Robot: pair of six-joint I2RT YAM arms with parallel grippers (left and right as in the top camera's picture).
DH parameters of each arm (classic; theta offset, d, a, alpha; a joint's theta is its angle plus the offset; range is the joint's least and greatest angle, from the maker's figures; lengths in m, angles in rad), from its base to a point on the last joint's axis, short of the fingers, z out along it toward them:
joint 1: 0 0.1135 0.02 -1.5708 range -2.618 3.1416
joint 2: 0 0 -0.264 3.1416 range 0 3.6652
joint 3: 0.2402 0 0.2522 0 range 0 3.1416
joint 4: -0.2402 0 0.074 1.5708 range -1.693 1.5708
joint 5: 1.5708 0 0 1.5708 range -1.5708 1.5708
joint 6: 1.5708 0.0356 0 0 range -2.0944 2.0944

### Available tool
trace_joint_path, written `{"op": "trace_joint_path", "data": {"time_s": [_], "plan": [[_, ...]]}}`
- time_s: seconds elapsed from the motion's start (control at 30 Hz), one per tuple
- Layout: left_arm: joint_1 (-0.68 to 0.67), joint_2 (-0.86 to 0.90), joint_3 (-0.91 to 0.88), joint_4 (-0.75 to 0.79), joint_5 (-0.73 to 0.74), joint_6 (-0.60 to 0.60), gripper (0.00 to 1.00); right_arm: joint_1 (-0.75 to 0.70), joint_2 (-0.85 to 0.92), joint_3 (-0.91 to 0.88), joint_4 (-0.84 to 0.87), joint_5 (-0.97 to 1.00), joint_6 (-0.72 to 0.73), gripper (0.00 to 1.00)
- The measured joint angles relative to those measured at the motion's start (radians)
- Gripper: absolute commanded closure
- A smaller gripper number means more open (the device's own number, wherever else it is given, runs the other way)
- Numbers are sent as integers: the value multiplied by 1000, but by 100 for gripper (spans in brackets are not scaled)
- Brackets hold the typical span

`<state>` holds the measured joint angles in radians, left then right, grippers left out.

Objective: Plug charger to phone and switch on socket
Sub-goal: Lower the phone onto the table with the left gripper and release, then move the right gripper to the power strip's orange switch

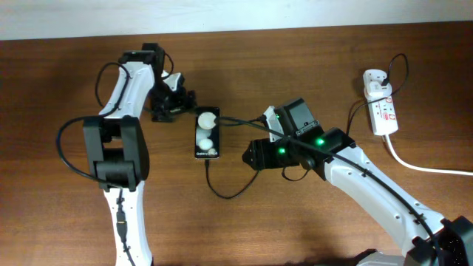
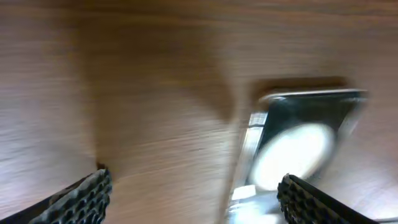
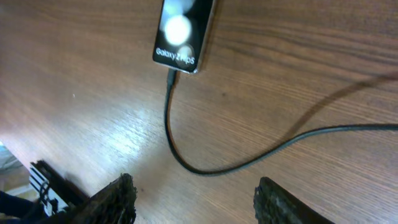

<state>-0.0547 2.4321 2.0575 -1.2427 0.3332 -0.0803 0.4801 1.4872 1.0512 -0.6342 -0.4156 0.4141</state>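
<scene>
Phone charging, one step to go: the charger (image 3: 211,173), a thin black cable, meets the near end of the phone (image 3: 184,28). Its connector (image 3: 171,76) looks fully seated, and the slack loops away to the right across the wooden worktop (image 1: 310,66). The right pincer (image 3: 194,186) hangs open and empty over the loop. The left pincer (image 2: 194,186), open too and holding nothing, sits just left of the phone's far end in a blurred view.

The white power strip (image 1: 383,112) lies well apart at the far right, its switch too small to read. That switch appears to be what remains. The right arm, being closer, should rise clear of the cable first, bring its fingers together, then press straight down so the strip does not skid.
</scene>
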Motion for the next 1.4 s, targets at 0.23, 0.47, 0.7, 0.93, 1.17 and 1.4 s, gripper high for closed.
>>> {"op": "trace_joint_path", "data": {"time_s": [0.23,0.47,0.7,0.93,1.17,1.4], "plan": [[28,-241,87,-30,-95,-12,10,0,-21,4,-74,0,-49,36],[28,-683,127,-33,-99,-16,1,0,-101,174,-266,89,-111,34],[28,-734,127,-139,-99,-18,1,-1,-114,462,-480,205,-160,34],[28,-734,127,-150,-99,-18,1,-215,-119,575,-569,261,-160,34],[28,-734,127,-150,-99,-18,1,-500,-100,575,-589,256,-161,34],[28,-734,127,-150,-99,-18,1,-598,6,575,-589,254,-187,62]]}}
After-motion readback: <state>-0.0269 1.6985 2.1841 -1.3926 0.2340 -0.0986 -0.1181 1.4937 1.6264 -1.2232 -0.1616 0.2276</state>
